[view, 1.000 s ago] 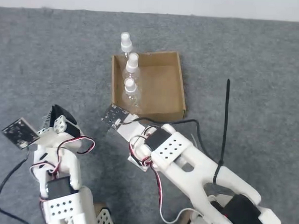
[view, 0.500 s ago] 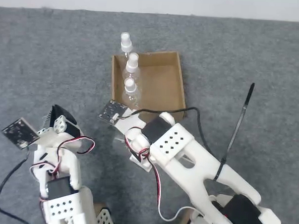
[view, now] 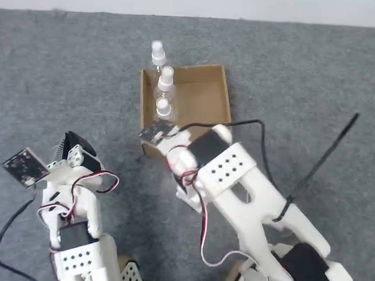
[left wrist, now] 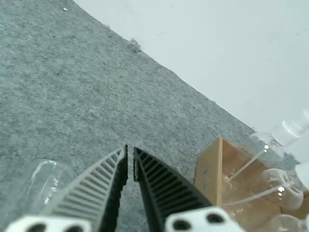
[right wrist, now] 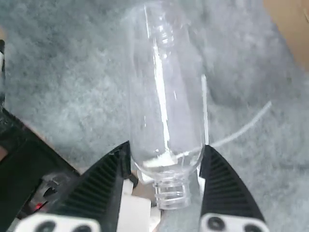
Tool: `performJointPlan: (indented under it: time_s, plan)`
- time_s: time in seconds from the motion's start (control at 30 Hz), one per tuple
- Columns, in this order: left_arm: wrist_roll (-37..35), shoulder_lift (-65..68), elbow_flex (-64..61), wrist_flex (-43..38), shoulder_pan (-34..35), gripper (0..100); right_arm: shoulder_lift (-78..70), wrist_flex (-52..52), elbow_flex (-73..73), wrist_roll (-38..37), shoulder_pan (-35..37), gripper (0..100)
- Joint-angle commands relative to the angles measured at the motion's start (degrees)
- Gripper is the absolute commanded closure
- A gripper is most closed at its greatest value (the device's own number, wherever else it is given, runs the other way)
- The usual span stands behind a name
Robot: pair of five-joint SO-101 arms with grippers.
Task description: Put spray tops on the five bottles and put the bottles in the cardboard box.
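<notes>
Right wrist view first: an uncapped bottle (right wrist: 164, 87) is seen clamped between the jaws of the right gripper (right wrist: 165, 147). Its threaded neck is pointed back toward the camera and its clear body is held out over the grey carpet (right wrist: 58, 58). A thin dip tube (right wrist: 241, 124) is picked out lying on the carpet just beside it, and a corner of the cardboard box (right wrist: 289, 19) is caught at the frame's edge.

The layout is supplied by the high view. The right arm (view: 235, 180) is stretched across to the box's near corner, on the side of the left arm (view: 73, 198), and its jaws are hidden beneath its own wrist.

Over to the left wrist view: the left gripper (left wrist: 129, 150) is found drawn together to a thin slit, with nothing held, above the carpet. A clear bottle (left wrist: 43, 181) is glimpsed lying near one jaw; whether a top is fitted cannot be told.

Now the box. From above, three capped bottles are counted inside, stood in line against the wall on the left arm's side. The third capped bottle (view: 158, 52) is placed inside, at the far corner.
</notes>
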State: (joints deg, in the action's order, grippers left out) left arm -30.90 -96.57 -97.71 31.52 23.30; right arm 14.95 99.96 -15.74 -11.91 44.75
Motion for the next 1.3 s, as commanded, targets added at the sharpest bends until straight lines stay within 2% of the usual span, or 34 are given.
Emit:
performJointPlan:
  time_s: [0.0, 0.5, 0.7, 0.9, 1.13, 1.27]
  plan:
    - [0.5, -0.6, 0.7, -1.1, 0.3, 99, 0.6, 2.9, 4.3, -0.3, -4.1, 85.3]
    - [0.5, -0.6, 0.7, -1.1, 0.3, 99, 0.6, 3.2, 4.0, -0.9, -21.2, 85.3]
    - [0.5, -0.6, 0.7, -1.1, 0.3, 99, 0.6, 3.2, 4.0, -8.0, -30.0, 85.3]
    - [0.5, -0.7, 0.7, -1.1, 0.3, 99, 0.5, 3.2, 4.0, -12.0, -37.3, 85.3]
    - [0.5, -0.7, 0.7, -1.1, 0.3, 99, 0.3, 3.2, 4.0, -17.1, -44.2, 85.4]
    - [0.5, -0.7, 0.7, -1.1, 0.3, 99, -0.3, 3.2, 4.0, -18.8, -45.7, 85.4]
